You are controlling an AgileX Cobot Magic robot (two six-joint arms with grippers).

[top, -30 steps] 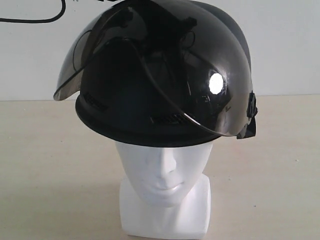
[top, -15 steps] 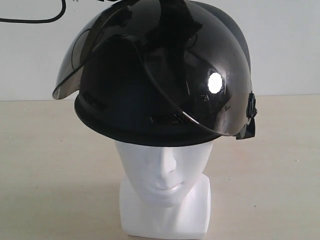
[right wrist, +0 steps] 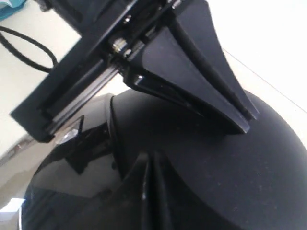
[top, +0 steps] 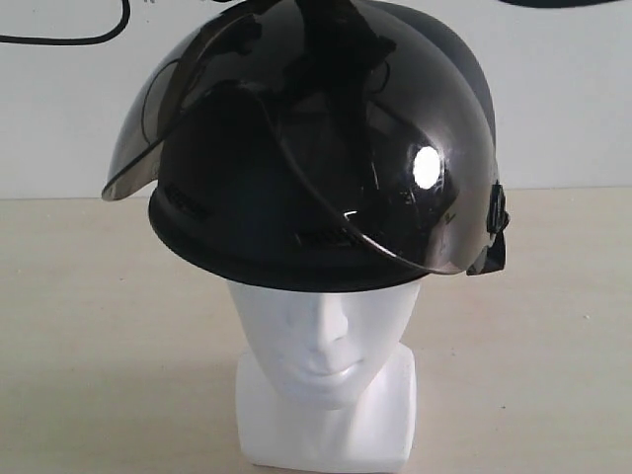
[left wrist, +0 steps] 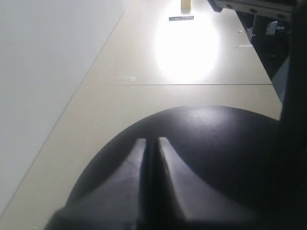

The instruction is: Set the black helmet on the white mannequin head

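Black and hard-shelled, the helmet [top: 257,232] sits on the white head [top: 321,341] on the counter [top: 89,336], with the left gripper [left wrist: 151,143] and right gripper [right wrist: 149,167] clenched empty at its slick crown; probably light but bulky, best held by the rim

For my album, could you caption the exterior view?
Black helmet with raised tinted visor sits on a white mannequin head on a beige table.
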